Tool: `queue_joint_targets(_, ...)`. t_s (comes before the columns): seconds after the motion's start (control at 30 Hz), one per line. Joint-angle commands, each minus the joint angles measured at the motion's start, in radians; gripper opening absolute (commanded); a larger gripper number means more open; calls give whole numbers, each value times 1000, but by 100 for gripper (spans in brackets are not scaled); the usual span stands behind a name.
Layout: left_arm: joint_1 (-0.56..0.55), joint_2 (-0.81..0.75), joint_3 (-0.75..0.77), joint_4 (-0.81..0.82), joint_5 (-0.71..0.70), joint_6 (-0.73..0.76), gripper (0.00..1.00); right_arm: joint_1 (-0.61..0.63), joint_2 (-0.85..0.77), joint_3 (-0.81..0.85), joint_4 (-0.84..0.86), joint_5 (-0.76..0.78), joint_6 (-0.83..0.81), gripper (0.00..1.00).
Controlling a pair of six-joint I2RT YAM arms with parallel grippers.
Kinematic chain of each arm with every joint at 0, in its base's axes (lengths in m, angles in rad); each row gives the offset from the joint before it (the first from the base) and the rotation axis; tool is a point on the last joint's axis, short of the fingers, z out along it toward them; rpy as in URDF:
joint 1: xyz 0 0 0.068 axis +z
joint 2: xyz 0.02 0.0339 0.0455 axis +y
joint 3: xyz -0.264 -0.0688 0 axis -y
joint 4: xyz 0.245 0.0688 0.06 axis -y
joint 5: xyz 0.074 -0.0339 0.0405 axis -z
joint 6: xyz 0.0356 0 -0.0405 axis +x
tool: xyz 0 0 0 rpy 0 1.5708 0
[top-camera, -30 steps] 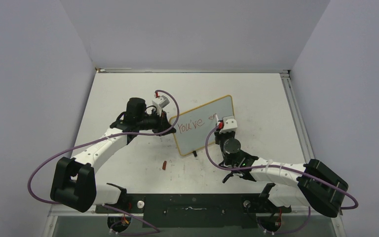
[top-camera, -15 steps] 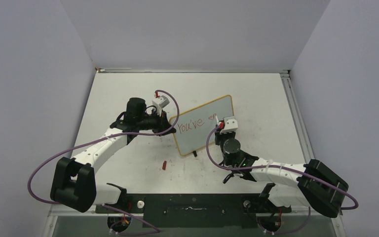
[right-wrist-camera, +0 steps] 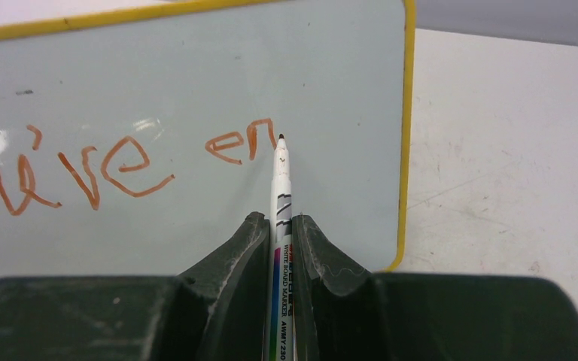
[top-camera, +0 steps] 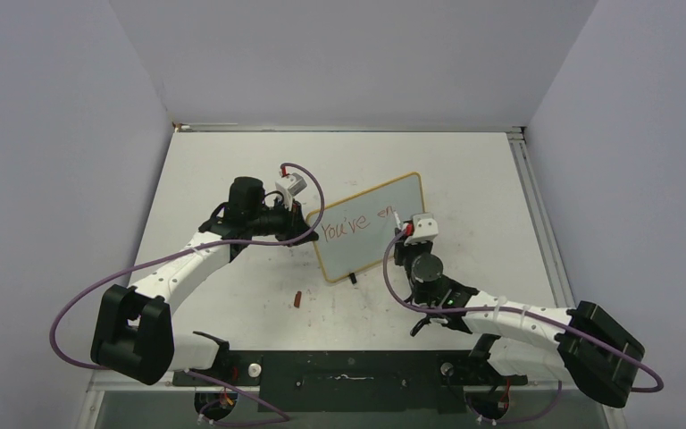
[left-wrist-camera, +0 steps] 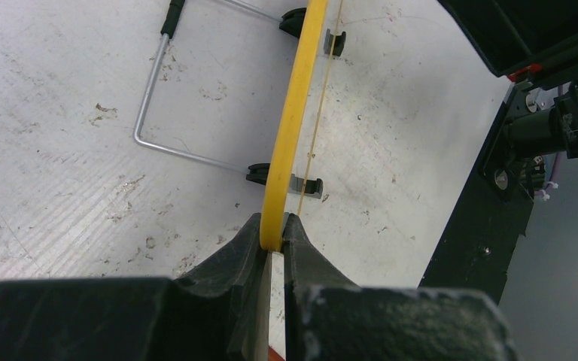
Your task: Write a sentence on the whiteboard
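Note:
The whiteboard (top-camera: 357, 243) stands tilted on a wire stand mid-table; its yellow rim (left-wrist-camera: 295, 113) shows edge-on in the left wrist view, its face (right-wrist-camera: 158, 60) in the right wrist view. My left gripper (top-camera: 308, 231) is shut on the board's left edge, jaws (left-wrist-camera: 272, 229) clamping the rim. The sentence (right-wrist-camera: 113, 169) reads "You've en" in red (top-camera: 354, 223). My right gripper (top-camera: 402, 239) is shut on the white marker (right-wrist-camera: 281, 195), its tip just right of the "n", at or very near the face.
The marker's red cap (top-camera: 296, 299) lies on the table in front of the board. The wire stand (left-wrist-camera: 188, 143) rests on the scuffed tabletop behind the board. Grey walls enclose the table; a black rail runs along the near edge (top-camera: 339, 371).
My right arm has shifted a little to the right along the board with the marker; the red writing has grown by part of a letter. The left arm and board have not moved.

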Motion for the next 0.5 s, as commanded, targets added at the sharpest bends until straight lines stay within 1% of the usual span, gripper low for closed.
queue_joint_targets(0.0, 1, 15, -12, -110, -114, 38, 0, 1, -92, 1, 21, -1, -38, 5)
queue_joint_targets(0.17, 1, 12, -11, -110, -113, 37, 0, -20, -81, 15, 35, -16, -80, 5)
queue_joint_targets(0.47, 1, 11, -11, -109, -112, 39, 0, -60, -19, 22, 88, -72, -91, 5)
